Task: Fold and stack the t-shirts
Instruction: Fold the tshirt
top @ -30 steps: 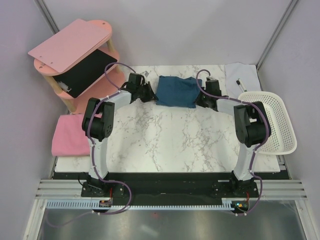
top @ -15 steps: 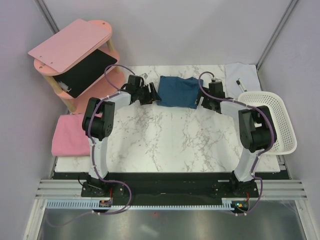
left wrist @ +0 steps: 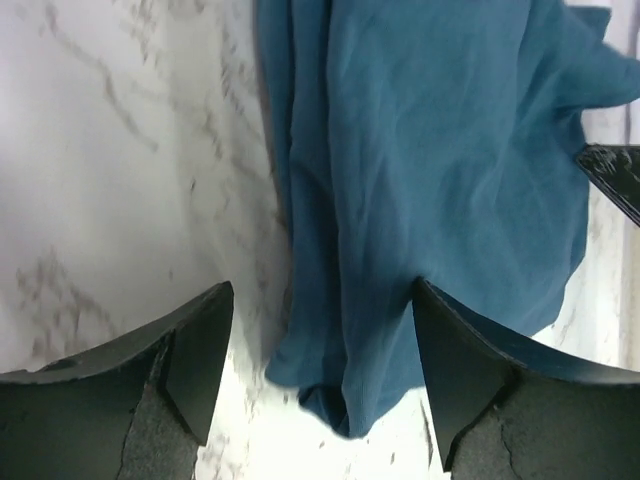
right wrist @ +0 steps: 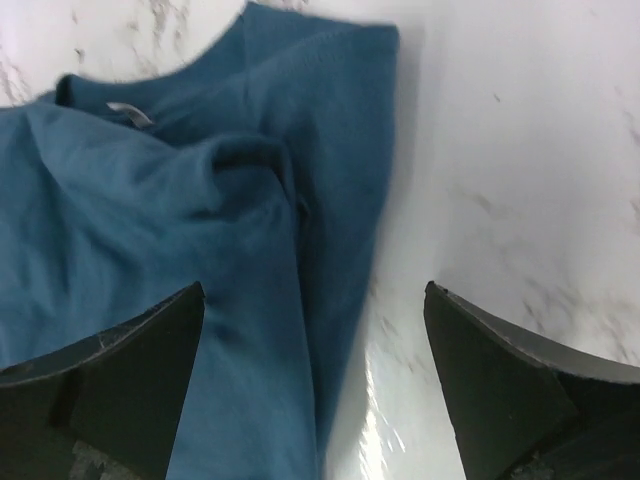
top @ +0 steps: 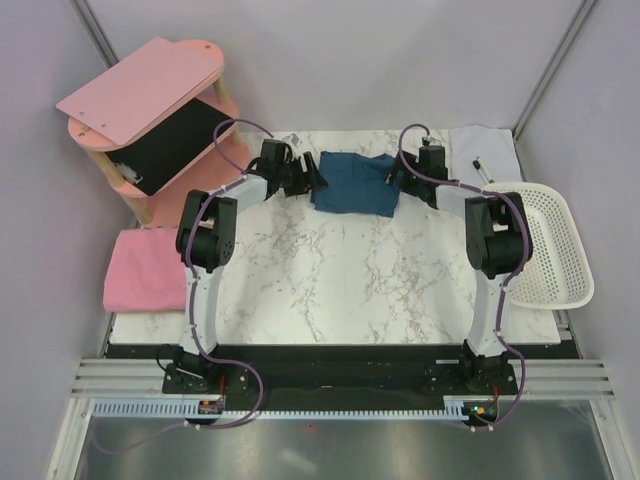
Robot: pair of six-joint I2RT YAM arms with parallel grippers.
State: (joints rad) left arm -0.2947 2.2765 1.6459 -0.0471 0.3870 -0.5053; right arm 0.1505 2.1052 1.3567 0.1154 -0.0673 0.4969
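The dark teal t-shirt [top: 353, 183] lies folded on the marble table [top: 330, 270] near its far edge. My left gripper [top: 312, 175] is open at the shirt's left edge; in the left wrist view its jaws [left wrist: 322, 290] straddle a corner of the teal cloth [left wrist: 430, 150] without pinching it. My right gripper [top: 392, 178] is open at the shirt's right edge. The right wrist view has the collar side of the shirt [right wrist: 150, 230] lying loose between those wide jaws [right wrist: 313, 290]. The pink t-shirt [top: 145, 270] lies folded at the table's left edge.
A pink wooden shelf [top: 150, 100] holding a black panel stands at the back left. A white basket [top: 545, 245] sits on the right edge. A small white cloth with a pen [top: 483, 150] lies at the back right.
Both grippers have opened and let go of the teal shirt's side edges. Both arms have shifted slightly toward the far edge, and the shirt now rests flat.
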